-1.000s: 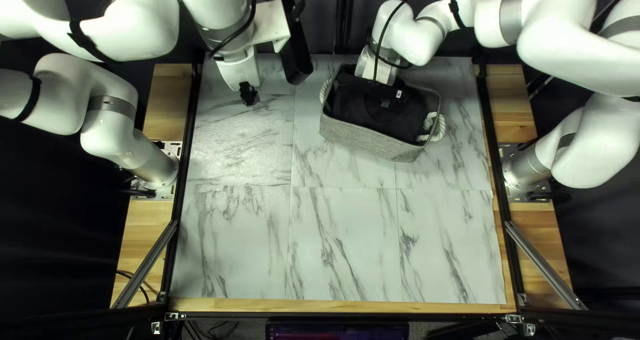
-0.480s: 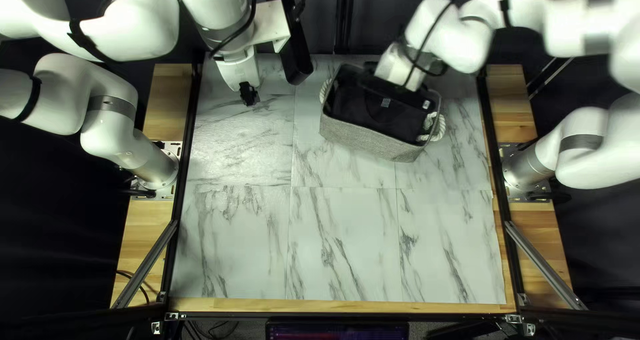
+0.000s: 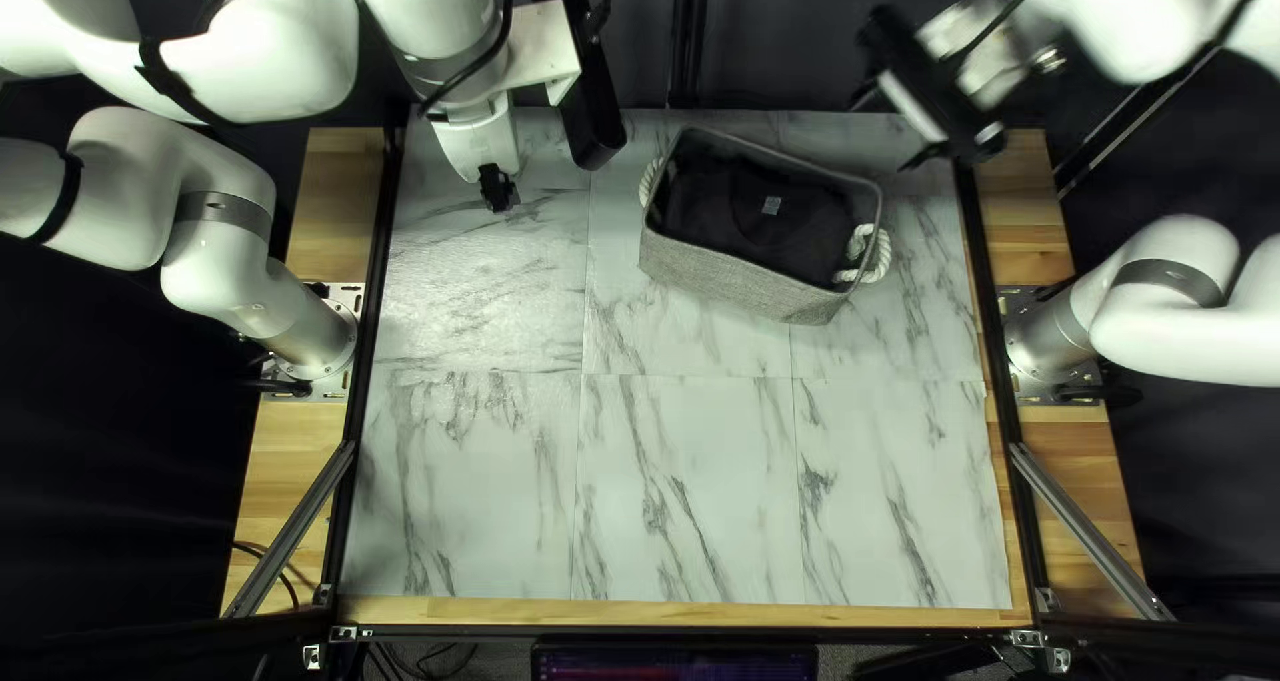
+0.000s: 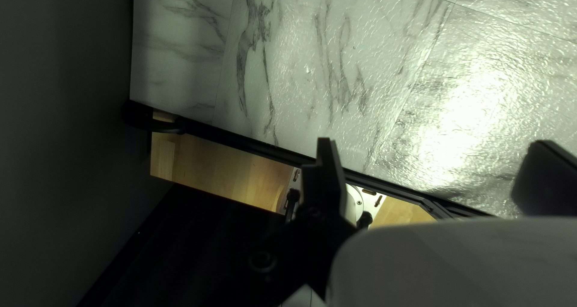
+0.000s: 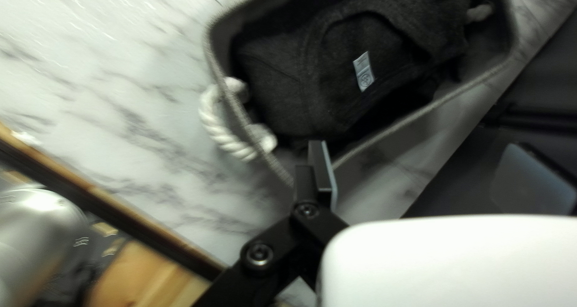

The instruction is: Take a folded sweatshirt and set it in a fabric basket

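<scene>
Here, one basket (image 3: pixel 734 281) holds one dark sweatshirt (image 3: pixel 750 222).

Wht rect. marble-look counter (image 3: pixel 680 494) w/ gry veins, bright glare (image 4: pixel 466 102) on top. Dk fabric curtain (image 3: pixel 787 41) behind counter's far edge; flat lt-brown wood planks (image 3: pixel 340 188) & straight blk rails (image 3: pixel 978 228) along its sides; blk rect. monitor (image 3: pixel 674 664) past near edge.

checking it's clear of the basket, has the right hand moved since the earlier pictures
Yes. In the top left view the right hand has gone from over the basket toward the table's right rail.
</scene>
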Robot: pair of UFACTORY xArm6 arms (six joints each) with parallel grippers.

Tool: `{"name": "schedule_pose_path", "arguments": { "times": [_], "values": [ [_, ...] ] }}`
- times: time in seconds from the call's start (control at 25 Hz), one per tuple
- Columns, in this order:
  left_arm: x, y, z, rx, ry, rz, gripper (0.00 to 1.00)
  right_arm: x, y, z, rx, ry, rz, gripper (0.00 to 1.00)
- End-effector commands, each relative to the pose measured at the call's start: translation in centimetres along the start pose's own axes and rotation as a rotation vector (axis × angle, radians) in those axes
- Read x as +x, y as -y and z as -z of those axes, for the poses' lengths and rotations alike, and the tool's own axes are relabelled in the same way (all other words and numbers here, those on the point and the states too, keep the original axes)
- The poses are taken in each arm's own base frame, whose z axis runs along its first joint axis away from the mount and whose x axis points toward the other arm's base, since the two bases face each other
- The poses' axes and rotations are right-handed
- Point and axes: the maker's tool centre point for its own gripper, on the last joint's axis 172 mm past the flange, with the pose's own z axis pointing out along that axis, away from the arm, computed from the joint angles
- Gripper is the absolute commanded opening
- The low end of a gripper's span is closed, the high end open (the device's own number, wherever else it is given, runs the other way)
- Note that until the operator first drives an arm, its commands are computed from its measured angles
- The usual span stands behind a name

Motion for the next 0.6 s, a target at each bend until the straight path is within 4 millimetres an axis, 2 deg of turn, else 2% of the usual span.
{"name": "schedule_pose_path", "arguments": {
  "times": [0.04, 0.12, 0.6],
  "values": [
    [0.0, 0.0, 0.0, 0.0, 0.0, 0.0, 1.0, 1.02, 0.54, 3.11, -0.035, 0.025, -0.035, 1.0],
    [0.0, 0.0, 0.0, 0.0, 0.0, 0.0, 1.0, 0.02, 0.55, 3.0, -0.062, 0.073, -0.052, 1.0],
    [0.0, 0.0, 0.0, 0.0, 0.0, 0.0, 1.0, 0.02, 0.55, 3.0, -0.062, 0.073, -0.052, 1.0]
  ]
}}
